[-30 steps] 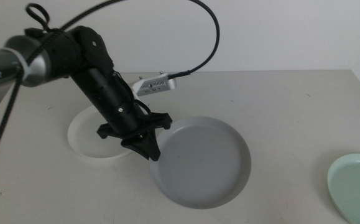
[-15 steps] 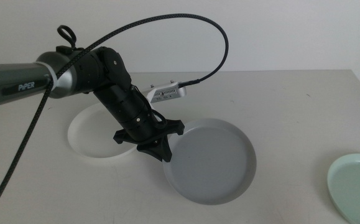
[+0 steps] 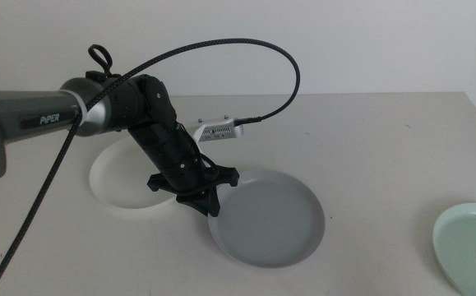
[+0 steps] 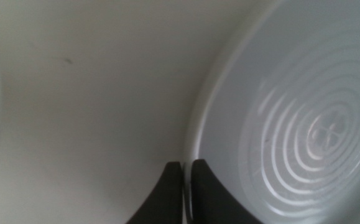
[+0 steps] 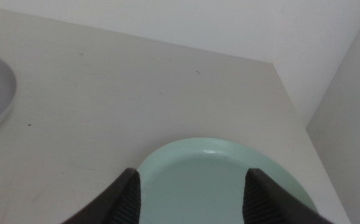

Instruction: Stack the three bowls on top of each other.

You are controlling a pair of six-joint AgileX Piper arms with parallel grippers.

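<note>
Left gripper (image 3: pixel 208 205) pinched on grey bowl (image 3: pixel 269 219) rim, maybe touching white bowl (image 3: pixel 121 182), right gripper (image 5: pixel 192 186) wide over green bowl (image 5: pixel 223 180)

A pale beige, matte rectangular table (image 3: pixel 385 148) fills the scene, its far edge meeting a plain white wall (image 3: pixel 369 41). Soft, even light falls across both, and the table's right corner shows near the wall.

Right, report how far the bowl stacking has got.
Nothing is stacked yet. The left end effector is shut on the grey bowl at its rim, beside the white bowl. The right end effector hangs open over the mint green bowl. Both placements remain.
</note>
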